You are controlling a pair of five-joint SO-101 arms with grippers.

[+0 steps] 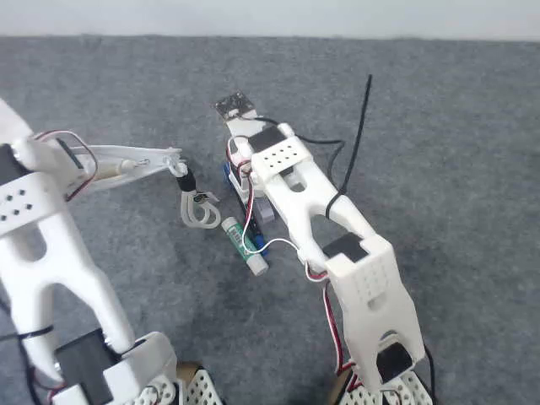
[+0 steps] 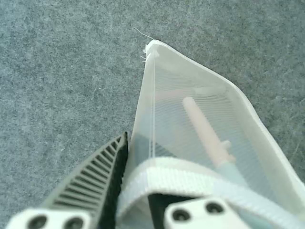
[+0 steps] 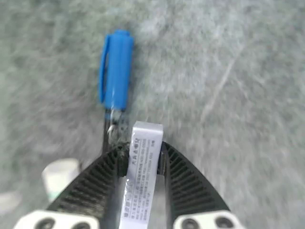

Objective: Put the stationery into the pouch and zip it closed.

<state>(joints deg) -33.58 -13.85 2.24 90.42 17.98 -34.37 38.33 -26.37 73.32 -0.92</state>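
My left gripper is shut on the white rim band of the translucent mesh pouch, and its black ribbed finger lies against the pouch's side. A pinkish and teal pen shows inside the mesh. In the high view the pouch is held off the carpet by the left gripper, its strap loop hanging down. My right gripper is shut on a white eraser in a printed sleeve, just above a blue pen. A green and white glue stick lies beside the right gripper.
Grey carpet covers the table. A small patterned board is fixed to the end of the right arm. A black cable stands up from that arm. The glue stick's white end is close beside the right fingers.
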